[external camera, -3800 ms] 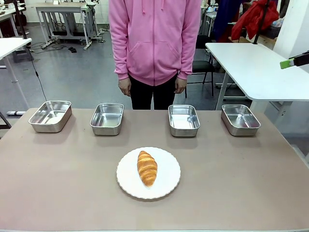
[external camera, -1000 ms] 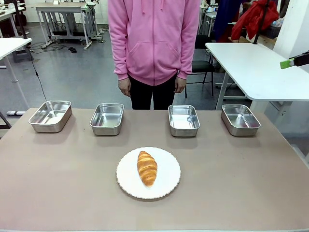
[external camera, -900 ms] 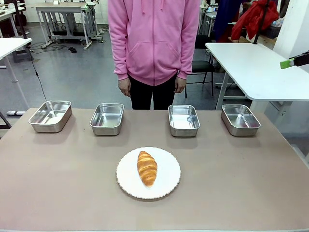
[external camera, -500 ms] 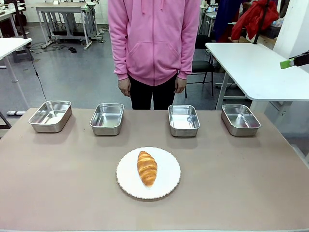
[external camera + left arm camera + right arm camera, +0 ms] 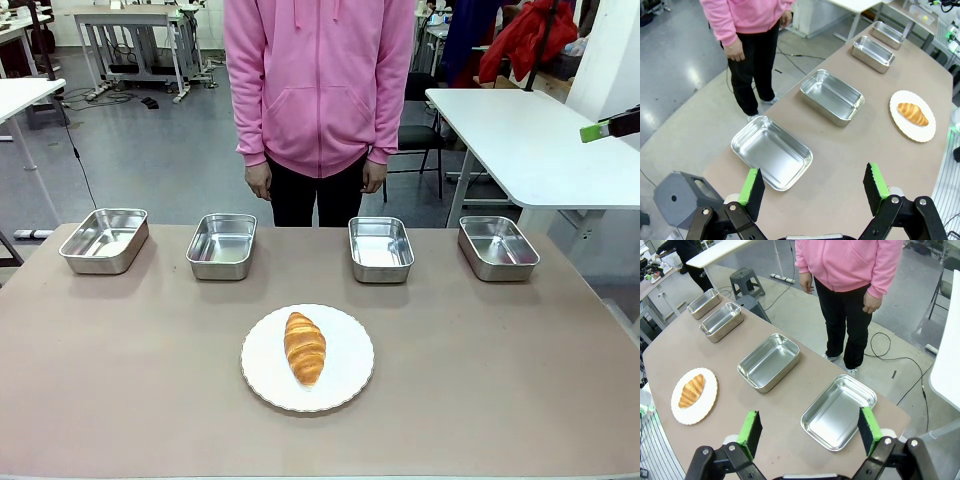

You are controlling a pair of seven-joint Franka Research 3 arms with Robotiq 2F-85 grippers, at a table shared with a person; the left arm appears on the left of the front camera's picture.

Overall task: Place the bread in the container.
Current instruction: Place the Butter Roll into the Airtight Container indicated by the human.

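Observation:
The bread (image 5: pixel 305 347), a golden-brown croissant, lies lengthwise on a round white plate (image 5: pixel 345 385) at the table's middle front. Several shiny steel trays stand in a row along the far edge, and I cannot tell which one is the container: (image 5: pixel 104 240), (image 5: pixel 222 245), (image 5: pixel 381 248), (image 5: pixel 497 247). My left gripper (image 5: pixel 812 175) hangs open and high off the table's left end, above the nearest tray (image 5: pixel 771 152), with the bread (image 5: pixel 912 113) far off. My right gripper (image 5: pixel 809 420) is open above the right end, over a tray (image 5: pixel 838 411), with the bread (image 5: pixel 691 390) at the lower left.
A person in a pink hoodie (image 5: pixel 320 80) stands at the far side, hands hanging down. A white table (image 5: pixel 530 140) stands behind on the right. The brown tabletop (image 5: pixel 500 380) lies bare around the plate.

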